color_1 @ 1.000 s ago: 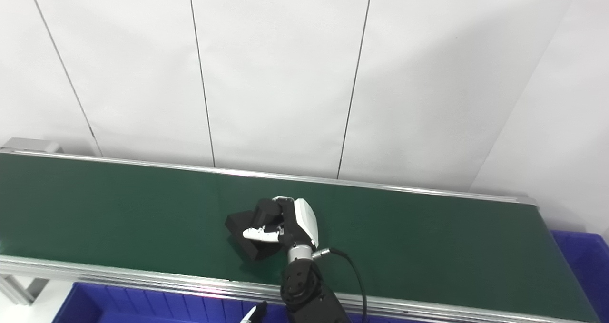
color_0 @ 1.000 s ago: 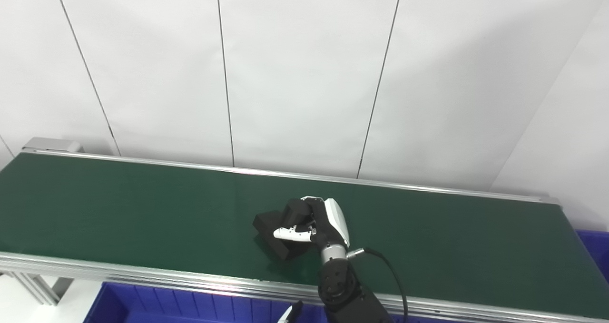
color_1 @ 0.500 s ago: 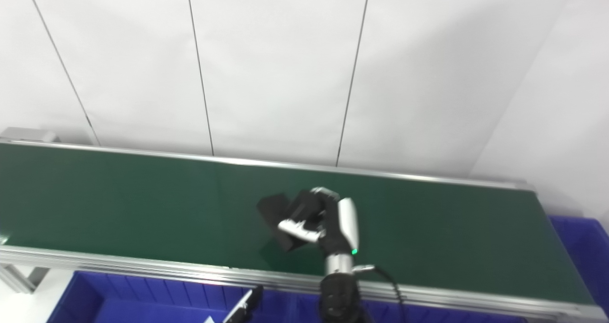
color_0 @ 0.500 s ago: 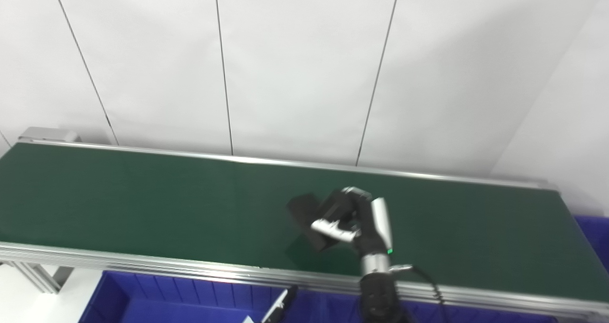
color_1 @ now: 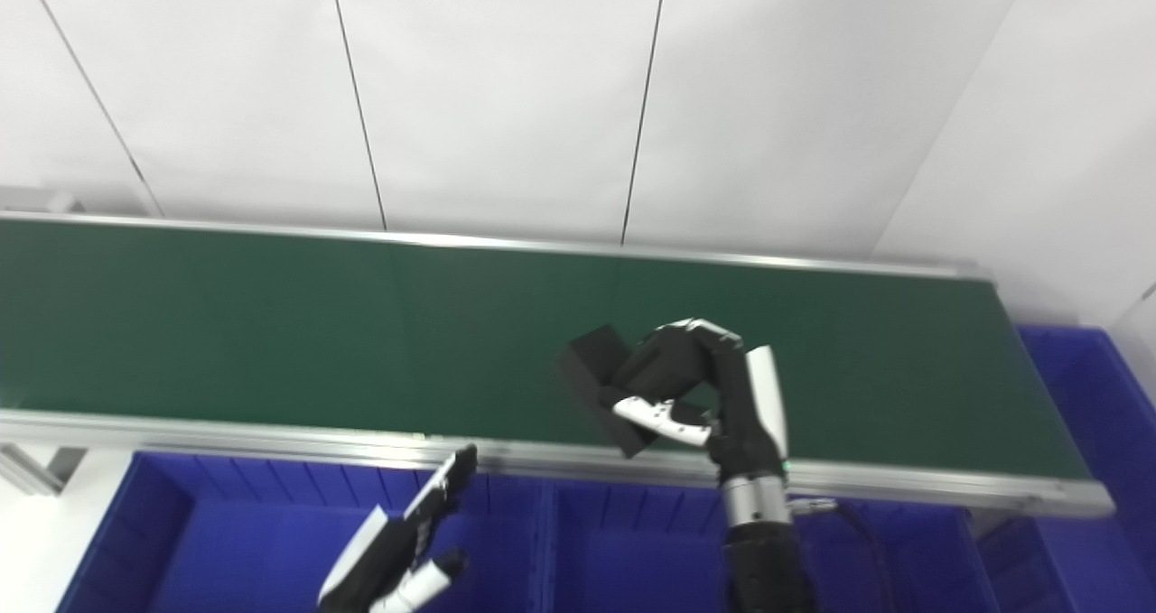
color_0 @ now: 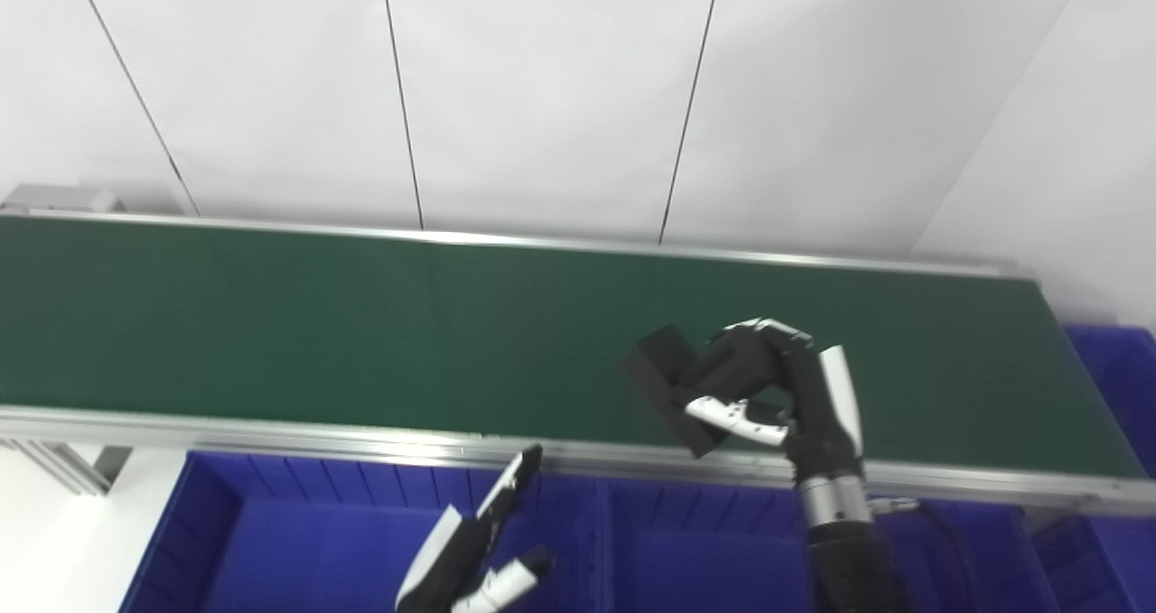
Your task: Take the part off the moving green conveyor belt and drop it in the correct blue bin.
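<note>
My right hand (color_0: 777, 387) pinches the black part (color_0: 666, 387) between fingers above and thumb (color_0: 736, 417) below, carrying it tilted over the near edge of the green conveyor belt (color_0: 271, 315). A second ago the part lay flat on the belt under my closing fingers; half a second ago it was coming up; now it hangs clear of the belt surface, toward two o'clock from where it was gripped, though my head has also dipped, so part of that shift is the camera's. The dip has brought the blue bins (color_0: 298, 541) along the six o'clock edge into full view, with another blue bin (color_0: 1115, 369) at the belt's three o'clock end. My left hand (color_0: 474, 550) waits low over the bins at seven o'clock, fingers spread and holding nothing. The pick looks done; what remains, as I judge it, is choosing the bin and letting go. The part is still over the belt's near edge, to the right of the divider (color_0: 603, 550) between two compartments, and I can't yet say which one it is bound for.
</note>
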You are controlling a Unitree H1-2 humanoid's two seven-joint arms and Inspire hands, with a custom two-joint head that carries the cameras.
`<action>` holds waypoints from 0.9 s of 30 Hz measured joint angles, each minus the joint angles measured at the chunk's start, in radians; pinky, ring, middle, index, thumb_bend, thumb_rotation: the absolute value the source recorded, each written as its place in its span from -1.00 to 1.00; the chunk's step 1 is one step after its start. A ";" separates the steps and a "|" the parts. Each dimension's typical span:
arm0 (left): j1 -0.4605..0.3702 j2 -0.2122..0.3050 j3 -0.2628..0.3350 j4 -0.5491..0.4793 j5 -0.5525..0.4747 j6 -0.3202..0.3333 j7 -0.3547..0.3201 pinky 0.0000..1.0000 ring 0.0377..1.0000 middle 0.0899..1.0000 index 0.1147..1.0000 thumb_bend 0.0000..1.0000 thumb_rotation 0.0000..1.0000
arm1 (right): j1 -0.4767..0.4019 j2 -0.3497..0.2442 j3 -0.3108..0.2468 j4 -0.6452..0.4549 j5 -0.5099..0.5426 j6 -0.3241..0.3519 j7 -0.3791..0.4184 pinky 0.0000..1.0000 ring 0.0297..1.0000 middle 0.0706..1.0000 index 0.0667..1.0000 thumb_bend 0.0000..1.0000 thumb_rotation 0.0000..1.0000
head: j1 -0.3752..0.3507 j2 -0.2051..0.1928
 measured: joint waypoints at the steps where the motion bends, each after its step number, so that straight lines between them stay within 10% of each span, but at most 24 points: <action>1: 0.001 -0.001 0.000 -0.014 0.000 0.017 0.000 1.00 1.00 1.00 1.00 0.51 0.76 | 0.013 -0.013 0.000 -0.011 0.001 0.001 0.010 -0.25 -0.16 0.01 -0.14 0.02 -1.00 | 0.005 0.020; 14: 0.002 -0.004 -0.003 -0.103 0.023 0.137 0.000 1.00 1.00 1.00 1.00 0.47 0.79 | 0.113 -0.178 0.036 -0.117 -0.073 0.188 0.249 -0.59 -0.29 -0.14 -0.05 0.03 -1.00 | 0.005 0.054; 27: 0.010 0.004 -0.002 -0.124 0.026 0.139 0.000 1.00 1.00 1.00 1.00 0.47 0.82 | 0.122 -0.235 0.149 -0.074 -0.258 0.239 0.324 -0.40 -0.28 -0.14 -0.03 0.03 -1.00 | -0.003 0.048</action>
